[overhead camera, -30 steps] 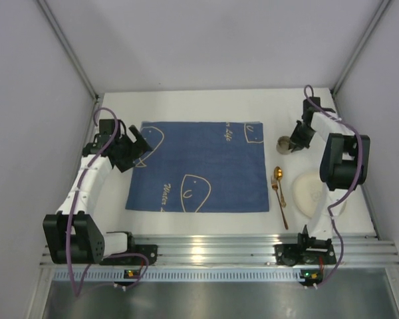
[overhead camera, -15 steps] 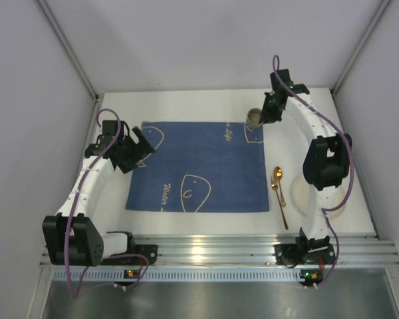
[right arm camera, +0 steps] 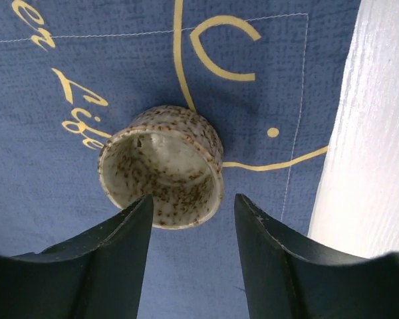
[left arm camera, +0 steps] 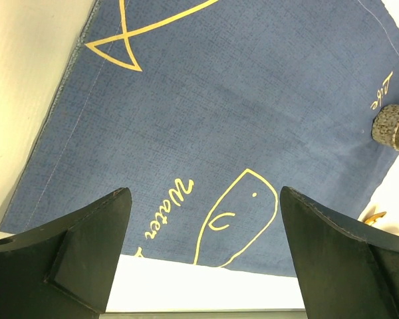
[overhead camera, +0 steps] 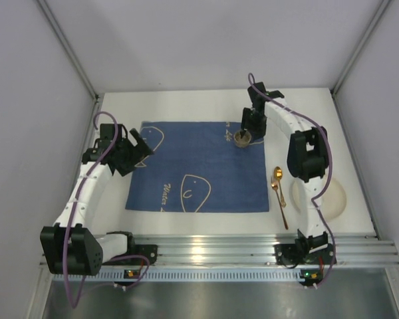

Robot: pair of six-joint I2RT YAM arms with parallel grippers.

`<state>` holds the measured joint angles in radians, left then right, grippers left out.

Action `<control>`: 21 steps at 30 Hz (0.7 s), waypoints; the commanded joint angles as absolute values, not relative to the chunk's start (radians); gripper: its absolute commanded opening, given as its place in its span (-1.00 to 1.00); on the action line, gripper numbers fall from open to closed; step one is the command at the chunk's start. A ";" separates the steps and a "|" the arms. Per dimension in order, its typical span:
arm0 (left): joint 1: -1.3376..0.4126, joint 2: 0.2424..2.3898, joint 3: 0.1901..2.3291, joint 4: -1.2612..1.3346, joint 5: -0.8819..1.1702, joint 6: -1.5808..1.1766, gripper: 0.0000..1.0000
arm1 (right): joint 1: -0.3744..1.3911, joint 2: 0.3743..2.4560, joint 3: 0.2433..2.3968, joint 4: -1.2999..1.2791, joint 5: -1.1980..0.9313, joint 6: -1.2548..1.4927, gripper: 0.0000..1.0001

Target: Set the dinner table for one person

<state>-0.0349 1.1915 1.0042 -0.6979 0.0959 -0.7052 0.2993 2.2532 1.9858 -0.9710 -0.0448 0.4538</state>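
Reads as roughly mid-task. Got cloth [overhead camera: 199, 166] flat on bench [overhead camera: 186, 106], centre; bench spans cell floor, rail along near edge. Got cup [right arm camera: 161, 166] at cloth's far right corner, between fingers of right claw [right arm camera: 194, 212]; gap about half open and widening, letting cup go. See left claw [left arm camera: 205, 199] spread wide, holding nothing, over cloth's left side. Left to do, at a guess: plate [overhead camera: 336, 199], spoon and fork, all on bare bench right of cloth, plate partly under right arm. Count: one cloth, one cup, one spoon, one fork, one plate.
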 commanded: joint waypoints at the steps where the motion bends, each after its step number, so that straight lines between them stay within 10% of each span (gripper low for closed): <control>1: -0.037 1.177 1.023 -0.698 0.087 -0.710 0.97 | 0.313 2.232 2.017 -0.989 -0.028 0.443 0.05; 15: -0.172 1.220 1.111 -0.719 -0.116 -0.629 0.97 | 0.198 1.703 1.469 -0.934 0.067 0.411 0.50; 21: -0.170 1.174 1.042 -0.713 -0.045 -0.598 0.97 | 0.196 1.542 1.134 -0.856 0.084 0.425 -0.20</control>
